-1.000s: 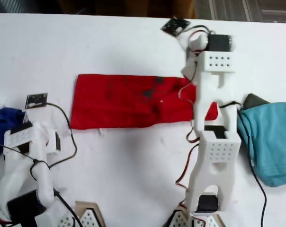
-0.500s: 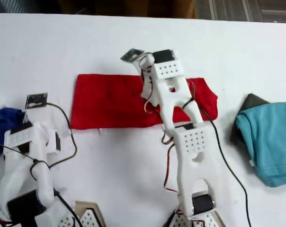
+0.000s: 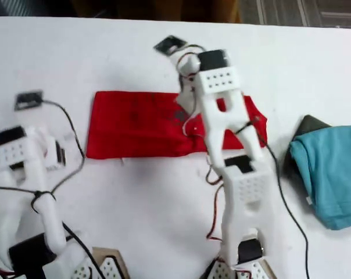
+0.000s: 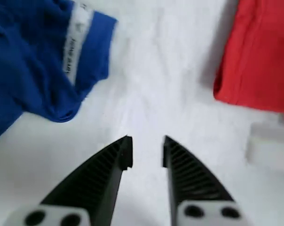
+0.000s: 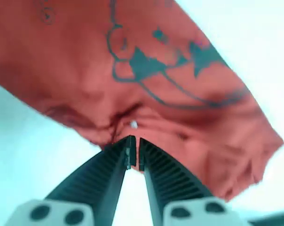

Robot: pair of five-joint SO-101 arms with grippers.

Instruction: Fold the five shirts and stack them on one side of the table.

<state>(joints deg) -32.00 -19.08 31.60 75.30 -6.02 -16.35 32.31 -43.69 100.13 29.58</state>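
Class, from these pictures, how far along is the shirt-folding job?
Done: a teal shirt lies folded at the table's side, on a dark cloth. In hand: the red shirt is folded to a strip, the right hand at its edge. Left: the blue shirt lies crumpled.

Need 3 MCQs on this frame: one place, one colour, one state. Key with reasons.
1. The teal shirt lies: A on a dark shirt; B on a chair; C on the floor.
2. Under the right arm is: A a green shirt; B the red shirt; C a white shirt.
3. The left claw is: A shut on cloth; B open; C shut, empty.
Key: 1 A, dark cloth shows under its edge. 2 B, red cloth spreads beneath that arm. 3 B, its fingers stand apart over the bare table.
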